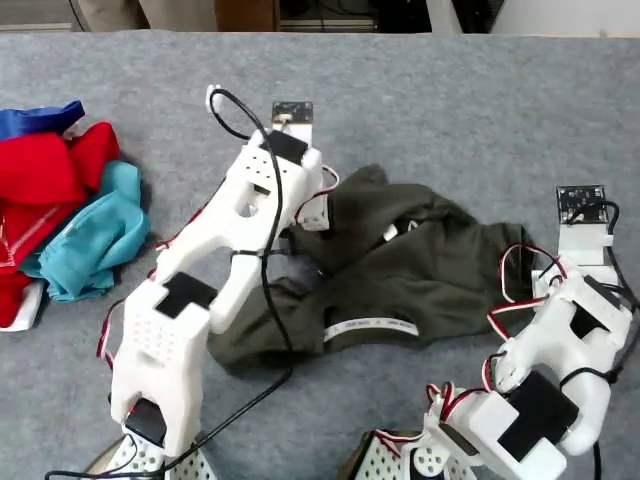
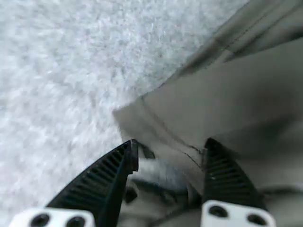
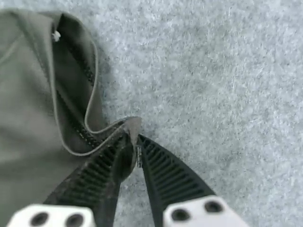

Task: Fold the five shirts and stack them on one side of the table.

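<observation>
So the right tool (image 3: 137, 146) is clamped on the right-end corner of the olive shirt (image 1: 400, 280), and the left tool (image 2: 170, 156) hangs open straddling a hem at its other end. Shirt runs crosswise between them on the table (image 1: 450, 100); other shirts (image 1: 60, 210) heaped far left.

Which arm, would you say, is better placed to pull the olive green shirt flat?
Probably right: the right gripper is shut on a corner of the olive green shirt; the left gripper is open over its hem.

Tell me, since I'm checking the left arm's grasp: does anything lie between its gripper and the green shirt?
Nothing visible does. The left gripper is open at the shirt, hem between its jaws; the right gripper is shut on another edge.
</observation>
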### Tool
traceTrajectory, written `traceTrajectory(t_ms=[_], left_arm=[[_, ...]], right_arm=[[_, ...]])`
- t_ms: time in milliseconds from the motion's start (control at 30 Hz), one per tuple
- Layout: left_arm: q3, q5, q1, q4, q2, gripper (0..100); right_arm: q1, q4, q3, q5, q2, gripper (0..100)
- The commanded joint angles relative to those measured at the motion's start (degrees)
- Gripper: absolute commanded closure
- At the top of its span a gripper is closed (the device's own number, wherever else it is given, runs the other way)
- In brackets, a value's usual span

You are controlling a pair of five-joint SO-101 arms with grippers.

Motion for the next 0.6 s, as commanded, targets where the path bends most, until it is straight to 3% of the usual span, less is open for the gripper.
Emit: traceTrajectory(t_ms=[0, 167, 400, 567], left_arm=[[-2.4, 0.6, 0.3, -3.7, 5.0, 84], [-7.7, 0.6, 0.0, -1.8, 9.4, 99], [-26.7, -2.4, -1.8, 5.5, 9.8, 98], [-34.3, -4.2, -6.2, 5.8, 9.9, 98]], right_arm=[[-1.0, -1.1, 0.0, -0.5, 0.0, 99.4], [-1.4, -1.1, 0.0, -0.5, 0.0, 99.4], [-1.6, -1.1, 0.0, -0.4, 0.0, 99.4], [-1.6, -1.1, 0.0, 0.6, 0.1, 99.4]])
